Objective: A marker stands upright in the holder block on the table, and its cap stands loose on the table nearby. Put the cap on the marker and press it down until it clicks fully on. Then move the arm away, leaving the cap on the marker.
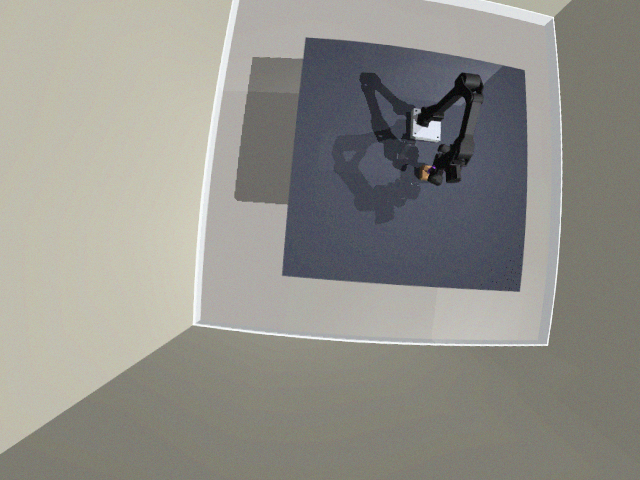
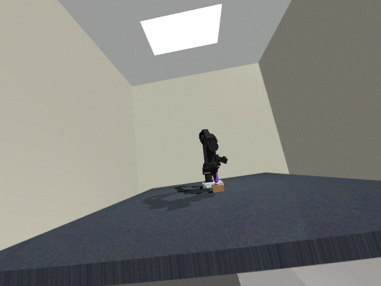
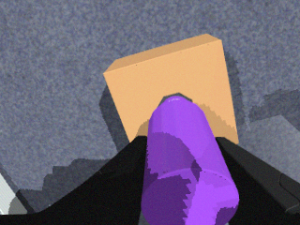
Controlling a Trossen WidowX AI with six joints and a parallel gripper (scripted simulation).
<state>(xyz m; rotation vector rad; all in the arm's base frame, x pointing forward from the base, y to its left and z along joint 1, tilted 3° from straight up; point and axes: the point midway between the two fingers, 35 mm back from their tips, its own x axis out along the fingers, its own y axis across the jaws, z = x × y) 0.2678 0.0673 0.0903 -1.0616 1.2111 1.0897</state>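
The holder block point(image 1: 425, 172) point(image 2: 218, 188) point(image 3: 187, 70) is orange-tan and sits on the table, turned slightly in the wrist view. My gripper point(image 3: 180, 145) is shut on the purple cap point(image 2: 216, 176) point(image 3: 178, 122), one black finger on each side. The cap is over the middle of the block, lined up with the marker as far as the wrist view shows. The marker is almost wholly hidden under the cap. A dark rim shows past the cap's far end, and a small pale part shows just above the block in the exterior view. How far the cap sits on the marker I cannot tell.
The arm's white base plate point(image 1: 428, 132) is close behind the block, and its edge shows at the wrist view's lower left. The arm point(image 1: 470, 118) point(image 2: 209, 154) bends high above the dark table point(image 1: 361, 248) point(image 2: 246, 221). Its shadow falls to the left.
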